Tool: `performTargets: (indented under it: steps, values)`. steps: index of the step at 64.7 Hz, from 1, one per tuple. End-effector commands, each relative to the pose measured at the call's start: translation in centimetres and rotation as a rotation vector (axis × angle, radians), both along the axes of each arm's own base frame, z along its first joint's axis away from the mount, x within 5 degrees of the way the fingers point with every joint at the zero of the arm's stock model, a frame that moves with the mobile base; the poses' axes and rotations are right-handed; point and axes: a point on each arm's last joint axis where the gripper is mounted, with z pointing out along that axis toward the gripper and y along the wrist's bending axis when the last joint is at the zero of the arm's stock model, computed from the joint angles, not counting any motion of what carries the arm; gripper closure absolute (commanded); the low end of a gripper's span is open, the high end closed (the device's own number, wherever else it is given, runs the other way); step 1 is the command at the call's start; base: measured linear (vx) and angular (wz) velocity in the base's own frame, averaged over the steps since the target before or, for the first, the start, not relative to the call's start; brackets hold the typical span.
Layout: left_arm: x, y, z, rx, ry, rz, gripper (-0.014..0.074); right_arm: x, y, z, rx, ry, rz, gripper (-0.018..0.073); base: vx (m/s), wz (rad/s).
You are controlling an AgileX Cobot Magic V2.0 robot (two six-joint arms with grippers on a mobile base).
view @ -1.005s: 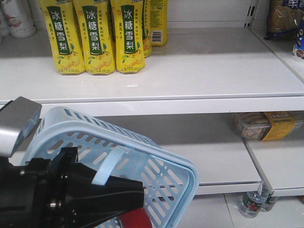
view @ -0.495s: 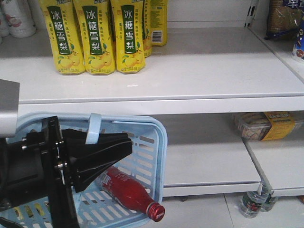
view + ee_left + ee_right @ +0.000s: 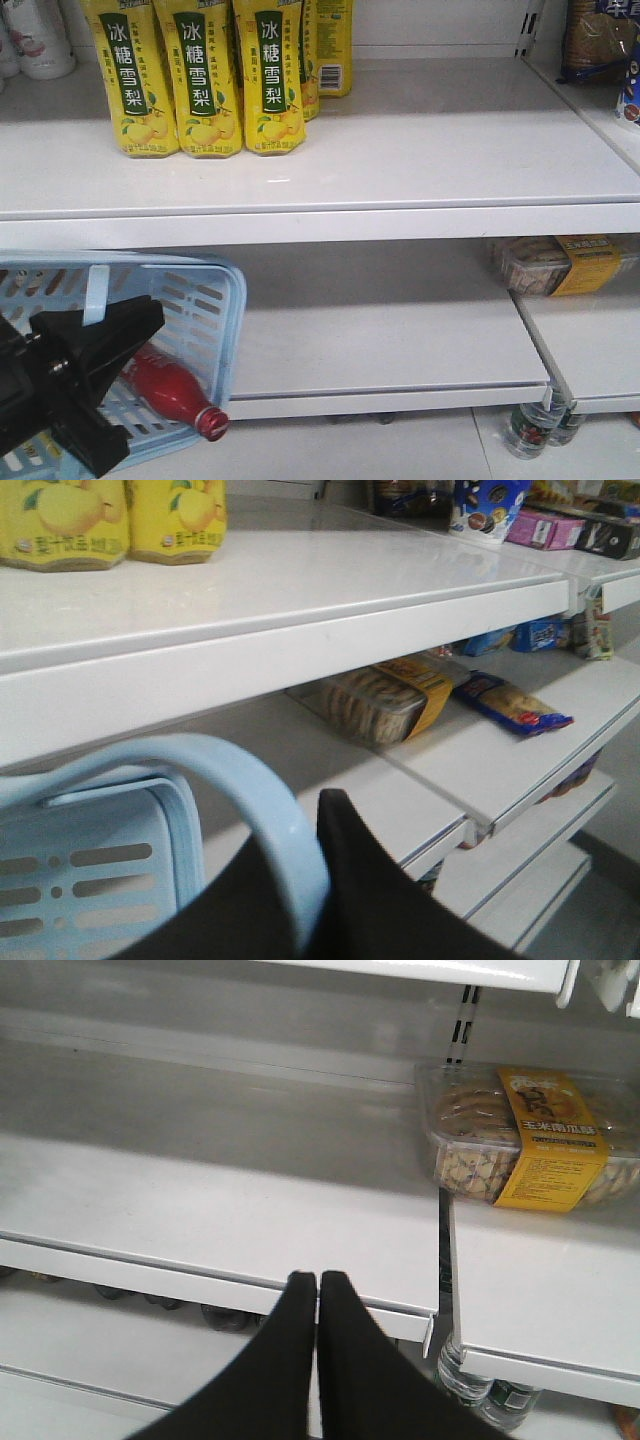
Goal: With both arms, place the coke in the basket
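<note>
The pale blue basket [image 3: 195, 300] hangs tilted at the lower left of the front view, in front of the lower shelf. The red coke [image 3: 170, 390] lies on its side inside it, its cap poking past the lower right corner. My left gripper [image 3: 148, 312] is black and wedge-shaped, and it is shut on the basket's hoop handle [image 3: 97, 285]. The left wrist view shows that handle [image 3: 255, 800] pinched between the fingers of the left gripper [image 3: 318, 825]. My right gripper [image 3: 317, 1280] is shut on nothing, hovering over the lower shelf's front edge; it does not show in the front view.
Yellow pear-drink bottles [image 3: 195, 80] stand on the upper shelf. A clear biscuit box with a yellow label [image 3: 560, 262] [image 3: 530, 1135] [image 3: 385, 695] sits on the lower right shelf. Water bottles [image 3: 530, 425] [image 3: 480, 1385] stand on the bottom shelf beneath.
The basket and my left gripper have swung left and down. The coke, first barely visible, now lies in full view inside the basket.
</note>
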Motion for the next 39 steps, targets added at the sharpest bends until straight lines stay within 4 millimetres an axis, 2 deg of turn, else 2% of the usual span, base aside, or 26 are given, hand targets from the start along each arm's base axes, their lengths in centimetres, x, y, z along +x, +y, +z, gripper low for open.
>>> performTargets:
  steps: [1,17,39]
  values:
    - [-1.1,0.2,1.8,0.002,-0.189,-0.052,0.0603,0.3,-0.1,1.4,0.013,-0.084,-0.015,0.0565,0.0,0.0]
    - [-2.8,2.5,-0.4,-0.128,-0.144,0.078,0.0603,0.3,-0.1,1.4,0.013,-0.084,-0.015,0.0565,0.0,0.0]
    - [-5.7,4.5,-3.8,-0.124,-0.214,0.101,0.0603,0.3,-0.1,1.4,0.013,-0.084,-0.015,0.0565,0.0,0.0]
